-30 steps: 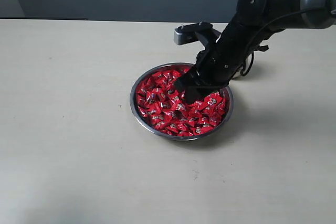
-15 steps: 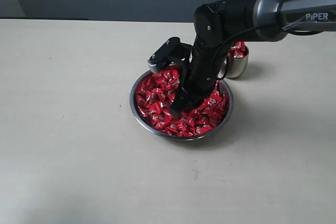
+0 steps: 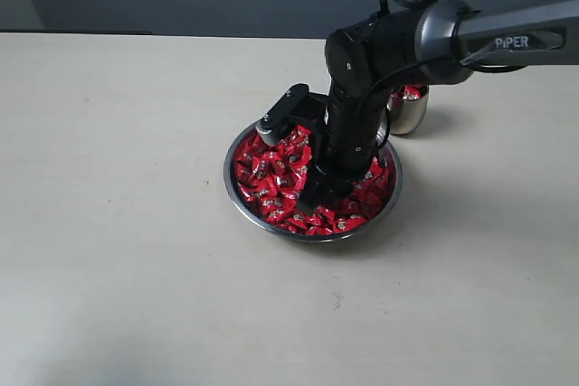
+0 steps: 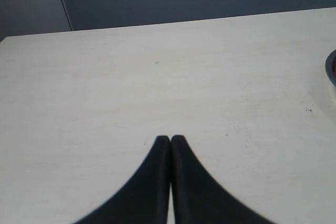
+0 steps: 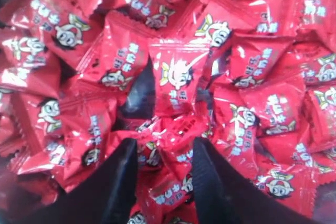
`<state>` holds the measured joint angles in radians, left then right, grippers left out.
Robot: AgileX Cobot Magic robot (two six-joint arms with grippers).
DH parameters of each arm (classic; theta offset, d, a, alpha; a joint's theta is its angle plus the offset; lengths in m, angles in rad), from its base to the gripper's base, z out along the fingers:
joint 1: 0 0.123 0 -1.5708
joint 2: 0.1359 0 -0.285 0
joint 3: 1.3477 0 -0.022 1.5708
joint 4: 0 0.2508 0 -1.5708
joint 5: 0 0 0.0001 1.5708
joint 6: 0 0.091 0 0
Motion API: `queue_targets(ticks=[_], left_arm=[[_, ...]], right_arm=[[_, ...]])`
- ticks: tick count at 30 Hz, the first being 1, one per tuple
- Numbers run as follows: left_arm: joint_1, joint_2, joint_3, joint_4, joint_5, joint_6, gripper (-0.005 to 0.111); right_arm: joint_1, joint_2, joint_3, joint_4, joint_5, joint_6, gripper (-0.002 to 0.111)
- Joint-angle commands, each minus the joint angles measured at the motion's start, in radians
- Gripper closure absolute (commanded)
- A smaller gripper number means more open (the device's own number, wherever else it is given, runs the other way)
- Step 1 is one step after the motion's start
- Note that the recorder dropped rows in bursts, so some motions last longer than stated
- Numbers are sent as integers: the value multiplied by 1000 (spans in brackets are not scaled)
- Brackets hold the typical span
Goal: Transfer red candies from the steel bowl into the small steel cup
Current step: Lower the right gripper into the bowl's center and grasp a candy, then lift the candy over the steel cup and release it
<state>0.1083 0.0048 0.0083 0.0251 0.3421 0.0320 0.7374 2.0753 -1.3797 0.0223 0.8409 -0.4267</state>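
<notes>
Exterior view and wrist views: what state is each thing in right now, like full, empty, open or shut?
Steel bowl, upright, heaped full.
Small steel cup, upright beside the bowl, filled to its rim.
Red candies, wrapped, most in the bowl, some in the cup.
Right pincer, open, tips down among the candies.
Left pincer, shut, empty, above the table.

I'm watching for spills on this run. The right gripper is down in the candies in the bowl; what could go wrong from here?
1. The right gripper is open with several candies crowded between and around its fingertips, so closing may catch two, or only a wrapper edge that could slip out.
2. The cup already shows candies at its rim; another may roll off onto the table.
</notes>
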Motion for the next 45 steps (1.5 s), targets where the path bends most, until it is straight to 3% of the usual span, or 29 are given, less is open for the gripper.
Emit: queue_targets(ticks=[1,8,25,30,34,45], left_arm=[[0,-5,-8,2,-8,-3,106],[0,-5,-8,2,-8,-3,106],[0,-5,-8,2,-8,-3,106],[0,-5,-8,2,-8,-3,106],[0,-5,-8,2,-8,-3,106],[0,-5,-8,2,-8,-3,106]], right_arm=[[1,-1,-7,-43,-11,24,79],[1,-1,-7,-50,-14,26,109],[1,-65,-81,-71,47,114,109],[1,-88,-81,-233,89,206,109],[-4,-129,-81,-238,70,228,109],[-129,-209,-81,-148,34,255,109]])
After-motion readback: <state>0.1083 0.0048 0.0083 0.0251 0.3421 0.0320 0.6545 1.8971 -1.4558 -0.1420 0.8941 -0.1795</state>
